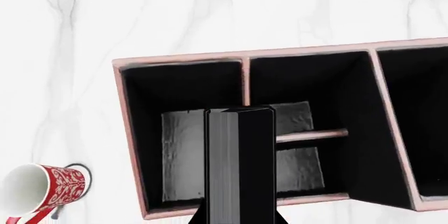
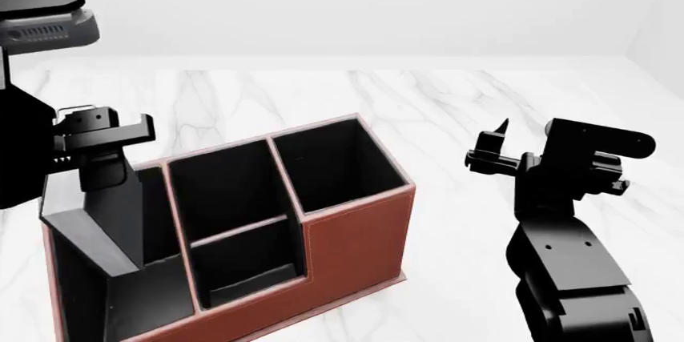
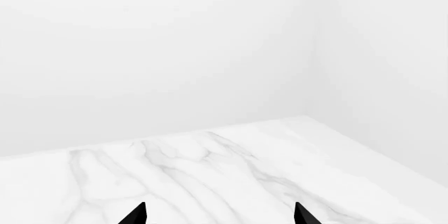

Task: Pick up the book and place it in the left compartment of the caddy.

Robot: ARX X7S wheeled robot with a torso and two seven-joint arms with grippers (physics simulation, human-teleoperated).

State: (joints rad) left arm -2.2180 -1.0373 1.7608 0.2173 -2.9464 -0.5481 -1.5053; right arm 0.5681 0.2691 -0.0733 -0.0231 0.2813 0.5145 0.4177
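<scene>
My left gripper (image 2: 102, 158) is shut on the black book (image 2: 112, 218) and holds it upright over the red-brown caddy (image 2: 353, 238). In the head view the book's lower end appears to reach down inside the left compartment (image 2: 80, 286), the long narrow slot at the caddy's left end. In the left wrist view the book (image 1: 238, 166) stands end-on between my left gripper's (image 1: 234, 220) jaws, above the wall (image 1: 245, 80) between the left compartment (image 1: 178, 145) and the two small slots. My right gripper (image 2: 494, 150) is open and empty, right of the caddy; it also shows in the right wrist view (image 3: 219, 216).
A red-and-white patterned mug (image 1: 45, 187) stands upright on the white marble table (image 2: 460, 110), beside the caddy's left end. The caddy's two small slots (image 2: 235, 214) and tall square slot (image 2: 336, 162) hold nothing. A white wall stands behind the table.
</scene>
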